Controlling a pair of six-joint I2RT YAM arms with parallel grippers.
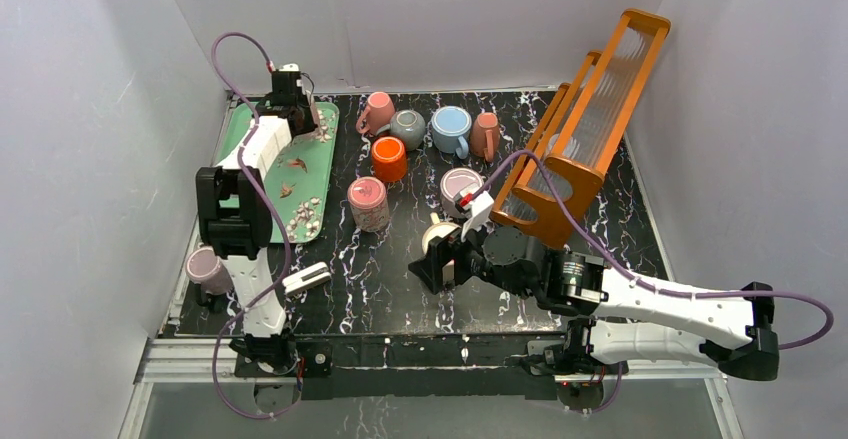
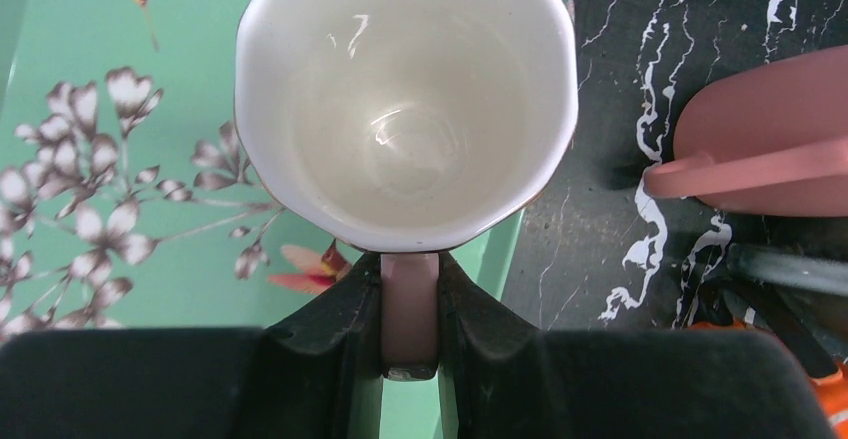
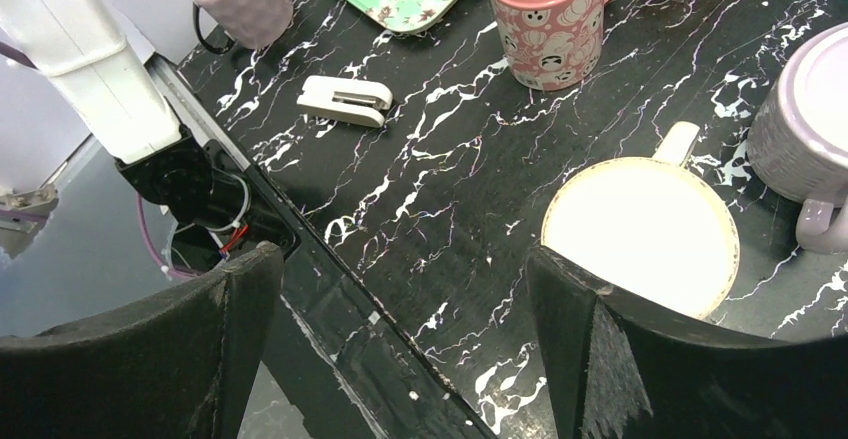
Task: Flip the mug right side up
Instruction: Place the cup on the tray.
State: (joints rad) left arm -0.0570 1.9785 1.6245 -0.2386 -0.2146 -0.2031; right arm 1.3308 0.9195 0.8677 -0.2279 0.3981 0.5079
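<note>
A mug [image 2: 410,99] with a white inside and a pink handle fills the left wrist view, its mouth facing the camera. My left gripper [image 2: 410,289] is shut on the handle, a finger pressed against each side. The mug sits over the right edge of the green flowered tray [image 2: 100,59]. In the top view my left gripper [image 1: 290,99] is at the tray's [image 1: 300,174] far end and covers the mug. My right gripper [image 3: 405,259] stands wide open and empty over the table's near edge, just left of an upside-down cream mug [image 3: 640,234].
Several other mugs stand mid-table: pink patterned [image 1: 368,204], orange [image 1: 389,158], lilac [image 1: 460,189], pink [image 1: 376,112], grey [image 1: 408,127], blue [image 1: 451,127]. An orange rack [image 1: 585,139] leans at the right. A white clip [image 1: 306,278] and a lilac mug [image 1: 208,269] sit near left.
</note>
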